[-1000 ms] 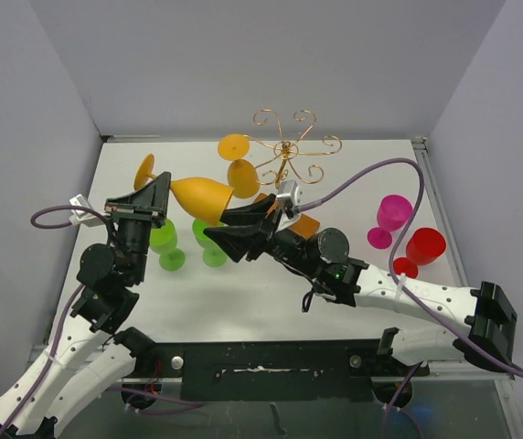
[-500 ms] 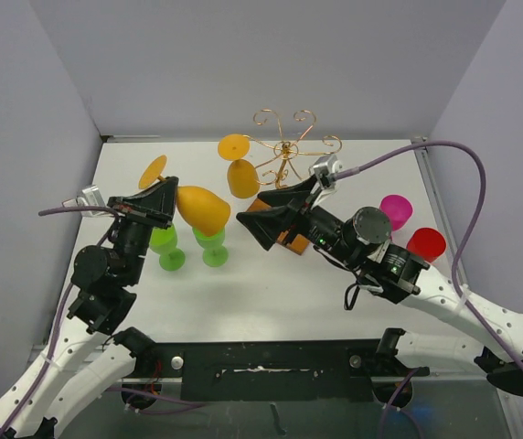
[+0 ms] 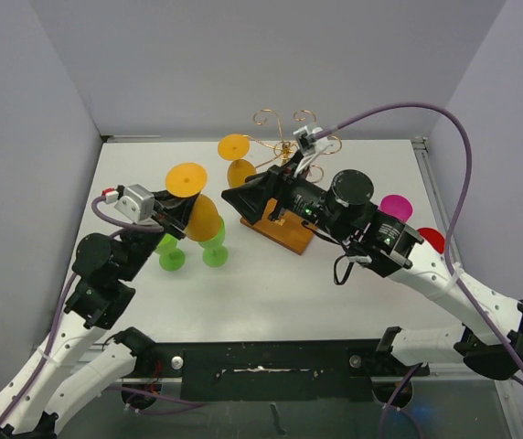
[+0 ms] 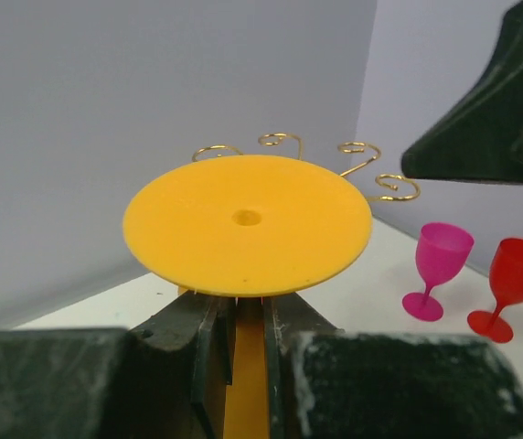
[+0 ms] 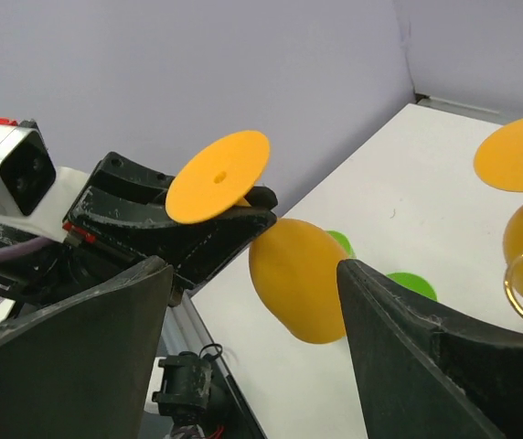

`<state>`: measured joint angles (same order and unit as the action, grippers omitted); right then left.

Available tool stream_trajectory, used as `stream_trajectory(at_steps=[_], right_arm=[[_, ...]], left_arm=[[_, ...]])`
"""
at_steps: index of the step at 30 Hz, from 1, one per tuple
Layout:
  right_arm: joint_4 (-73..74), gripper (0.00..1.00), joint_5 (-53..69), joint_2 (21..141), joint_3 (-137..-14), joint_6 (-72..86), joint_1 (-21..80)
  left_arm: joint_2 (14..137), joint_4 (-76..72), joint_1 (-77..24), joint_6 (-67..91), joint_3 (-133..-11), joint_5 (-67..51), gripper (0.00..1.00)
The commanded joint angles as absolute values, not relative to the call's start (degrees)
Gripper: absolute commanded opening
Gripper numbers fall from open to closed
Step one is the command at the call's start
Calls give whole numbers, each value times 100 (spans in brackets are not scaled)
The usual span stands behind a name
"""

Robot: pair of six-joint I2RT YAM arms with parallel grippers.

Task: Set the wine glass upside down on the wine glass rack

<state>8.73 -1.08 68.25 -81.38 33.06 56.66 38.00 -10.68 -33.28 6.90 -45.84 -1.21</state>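
Observation:
My left gripper [image 3: 182,207] is shut on the stem of an orange wine glass [image 3: 203,218] and holds it upside down above the table, foot disc [image 3: 186,178] on top. In the left wrist view the stem [image 4: 248,366] sits between the fingers under the disc [image 4: 248,224]. The wine glass rack [image 3: 284,146], gold wire on a wooden base [image 3: 286,235], stands behind to the right; its curls show behind the disc [image 4: 280,140]. A second orange glass [image 3: 240,171] hangs on it. My right gripper [image 3: 234,199] is open and empty beside the held glass's bowl [image 5: 298,279].
Two green glasses [image 3: 170,254] [image 3: 214,251] stand below the held glass. A pink glass [image 3: 394,208] and a red glass [image 3: 433,240] stand at the right, partly behind the right arm. Grey walls close in the table on three sides.
The left gripper has turned the orange glass from lying sideways to foot-up and moved it right. The right gripper has drawn back from the bowl, up and right toward the rack.

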Motion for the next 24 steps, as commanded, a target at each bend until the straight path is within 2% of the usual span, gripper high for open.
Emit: stream_trajectory(at_steps=[1, 6, 11, 19, 24], right_arm=[[754, 73, 423, 7133, -8549, 3721, 5625], [565, 68, 817, 7417, -8630, 4118, 5536], [502, 56, 1002, 7548, -8599, 4368, 5481], [98, 31, 1390, 7504, -8141, 5235, 5314], [16, 24, 1688, 7514, -8076, 5570, 5230]], left_arm=[[3736, -1409, -3331, -160, -4495, -948, 0], [3747, -1509, -3326, -518, -4401, -1575, 0], [3737, -1645, -3326, -706, -4292, -1830, 0], [3593, -1925, -3325, -860, -4066, -2007, 0], [3509, -2078, -3327, -946, -3965, -2107, 0]])
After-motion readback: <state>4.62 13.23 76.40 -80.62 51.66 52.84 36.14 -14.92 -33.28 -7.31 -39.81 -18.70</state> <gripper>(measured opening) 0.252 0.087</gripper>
